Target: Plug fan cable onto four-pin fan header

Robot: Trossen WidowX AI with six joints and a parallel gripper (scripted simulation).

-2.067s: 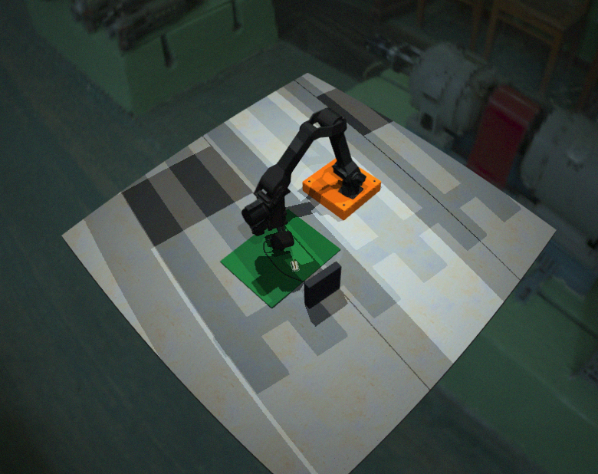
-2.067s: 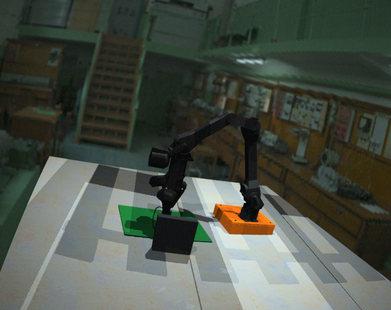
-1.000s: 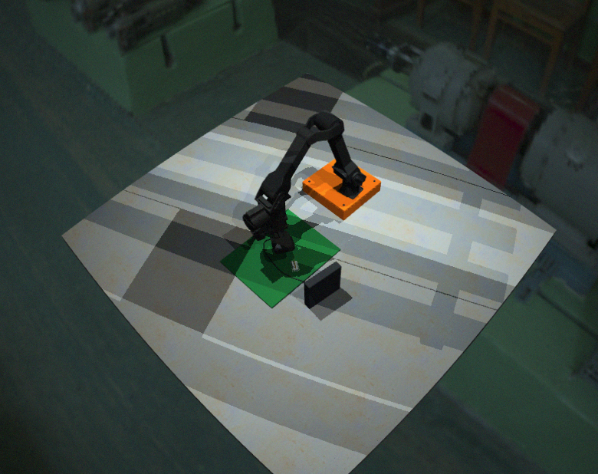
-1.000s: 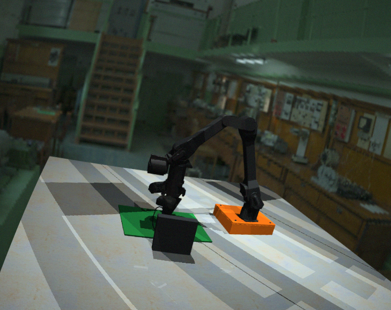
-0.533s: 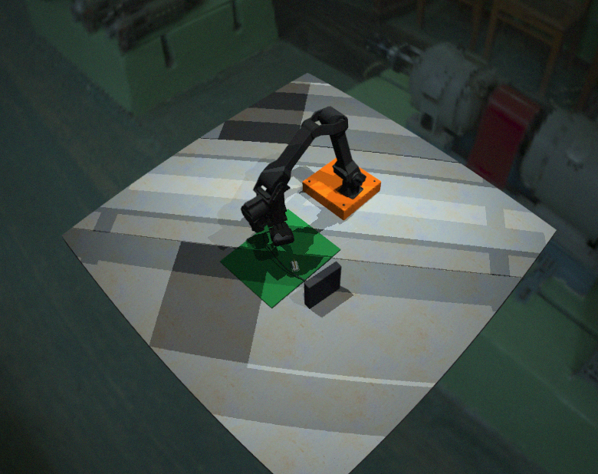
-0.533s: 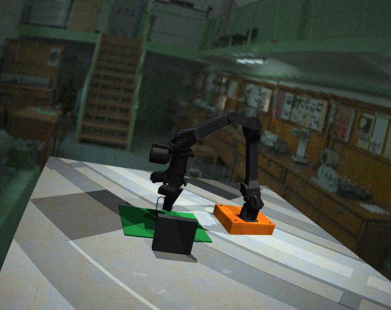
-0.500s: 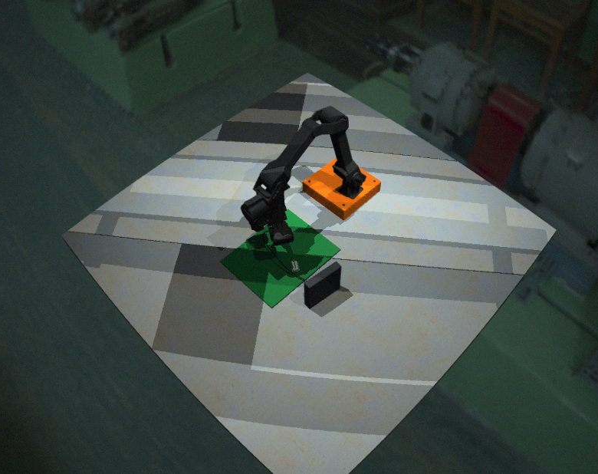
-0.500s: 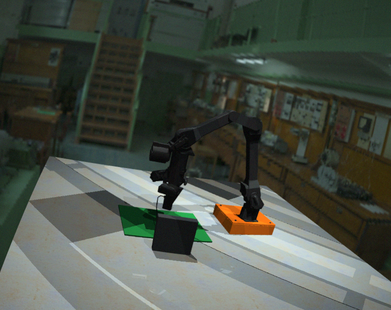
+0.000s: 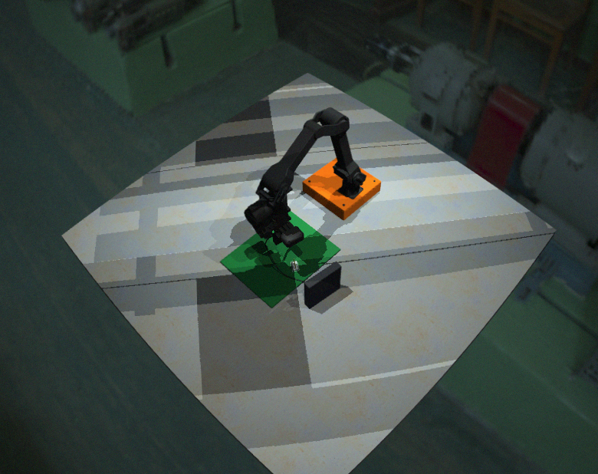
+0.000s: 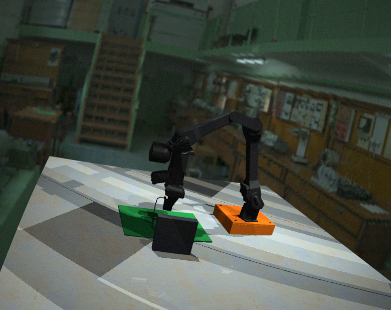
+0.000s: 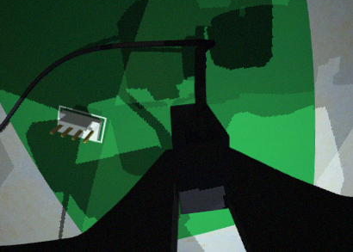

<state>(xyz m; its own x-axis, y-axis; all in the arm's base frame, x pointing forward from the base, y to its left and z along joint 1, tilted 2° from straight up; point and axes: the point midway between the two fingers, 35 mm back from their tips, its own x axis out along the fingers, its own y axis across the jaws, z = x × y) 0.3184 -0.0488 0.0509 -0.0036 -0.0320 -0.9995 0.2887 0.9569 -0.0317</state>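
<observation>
The green board lies flat on the table. The white four-pin fan header stands on it, with its pins bare. My gripper is shut on the dark fan plug and holds it a little above the board, off to one side of the header. The thin black cable runs from the plug's top and curves away. The black fan stands upright at the board's edge.
The arm's orange base sits behind the board. The table top is patterned grey and drops off at its edges into a dim workshop.
</observation>
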